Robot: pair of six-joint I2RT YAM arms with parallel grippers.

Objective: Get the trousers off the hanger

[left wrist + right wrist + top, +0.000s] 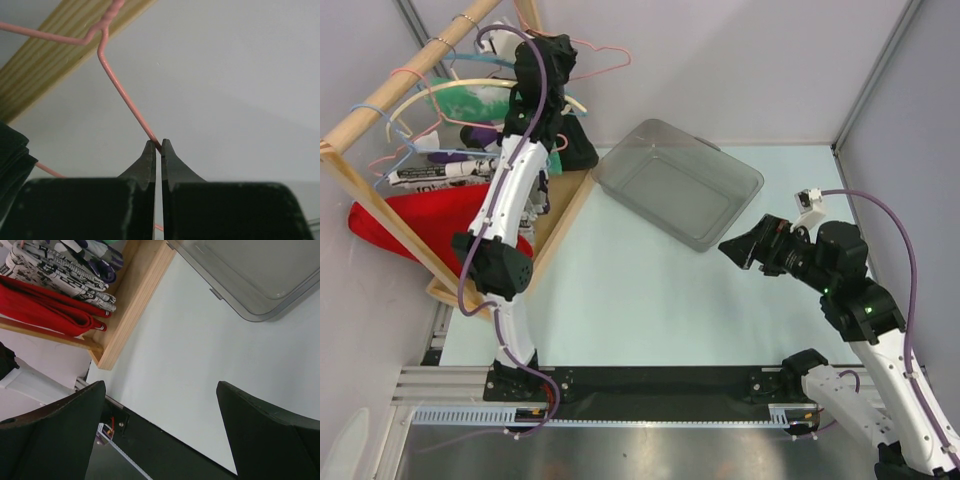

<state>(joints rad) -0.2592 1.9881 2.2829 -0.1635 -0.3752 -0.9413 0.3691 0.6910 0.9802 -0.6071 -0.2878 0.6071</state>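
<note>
The pink wire hanger point(605, 52) hangs at the far end of the wooden rail; its wire also shows in the left wrist view point(120, 87). My left gripper point(555, 55) is raised to it and shut on the sloping pink wire point(156, 144). Black fabric, the trousers point(578, 143), hangs below beside my left arm, and a fold of it shows at the left edge of the wrist view point(11, 160). My right gripper point(735, 245) is open and empty above the table point(160, 390), well apart from the hanger.
A clear grey bin point(675, 180) lies on the table at mid-back. The wooden rack point(400, 75) at the left holds a blue hanger point(380, 115), a cream hanger point(470, 90), patterned garments point(440, 172) and a red cloth point(400, 225). Its base board point(135, 295) edges the table.
</note>
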